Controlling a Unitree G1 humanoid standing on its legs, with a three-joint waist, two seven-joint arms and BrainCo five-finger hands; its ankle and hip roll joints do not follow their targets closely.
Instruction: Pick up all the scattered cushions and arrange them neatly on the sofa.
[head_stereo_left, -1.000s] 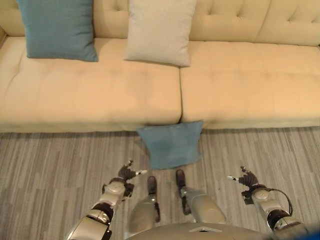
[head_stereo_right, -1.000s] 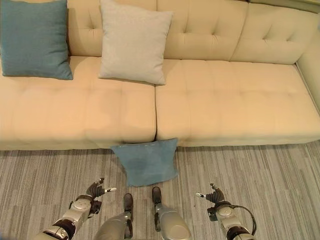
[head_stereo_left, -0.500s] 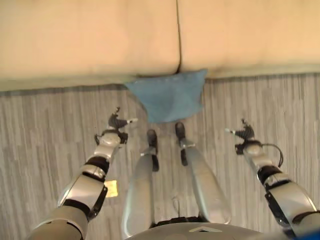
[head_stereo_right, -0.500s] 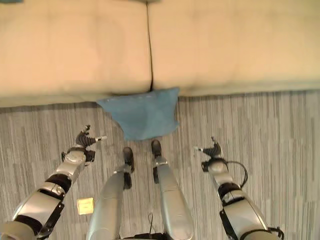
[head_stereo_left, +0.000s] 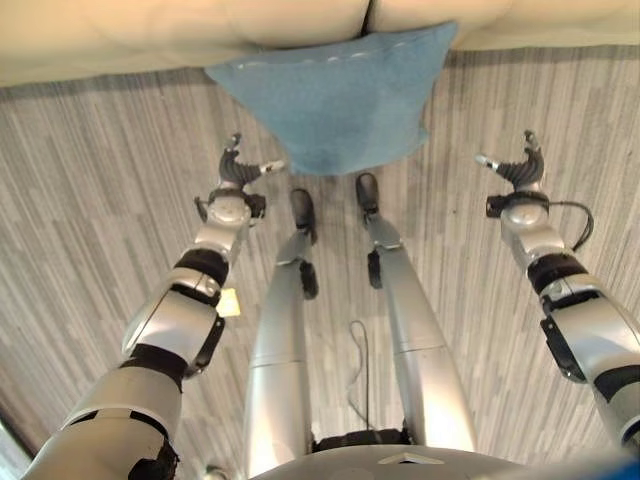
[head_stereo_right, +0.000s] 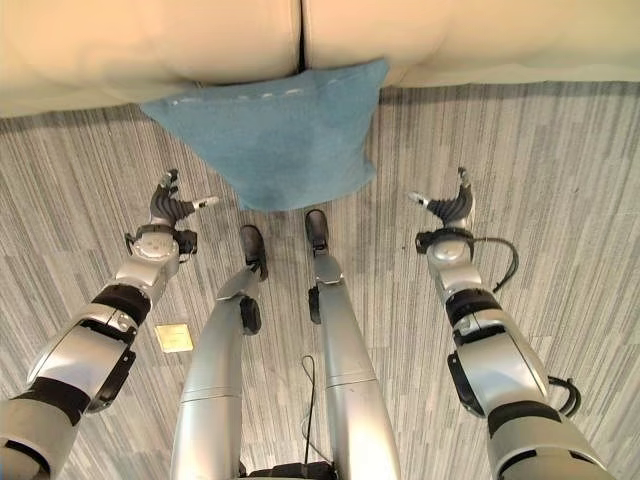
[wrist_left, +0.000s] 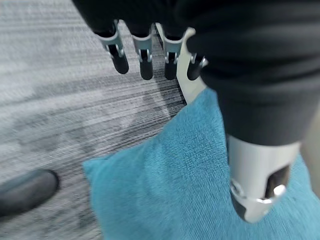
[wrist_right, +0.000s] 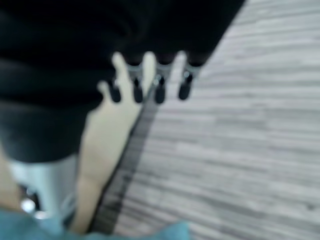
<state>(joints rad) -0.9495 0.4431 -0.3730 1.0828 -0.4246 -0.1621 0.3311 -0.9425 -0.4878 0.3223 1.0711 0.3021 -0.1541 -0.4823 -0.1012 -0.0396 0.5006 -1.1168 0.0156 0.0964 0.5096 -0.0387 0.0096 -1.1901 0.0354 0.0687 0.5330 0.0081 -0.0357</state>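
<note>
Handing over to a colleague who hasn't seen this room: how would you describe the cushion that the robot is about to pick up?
Start at the cream sofa along the far edge of the striped grey floor. Where its two seat cushions meet, a blue cushion leans against the sofa front with its lower edge on the floor, between the left hand and the right hand, both open and apart from it. It is the one blue fabric item on the floor.

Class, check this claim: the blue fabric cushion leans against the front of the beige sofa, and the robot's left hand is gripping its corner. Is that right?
Not quite. The blue fabric cushion does lean against the beige sofa, but the left hand is open beside it, holding nothing, as the left wrist view shows.
</note>
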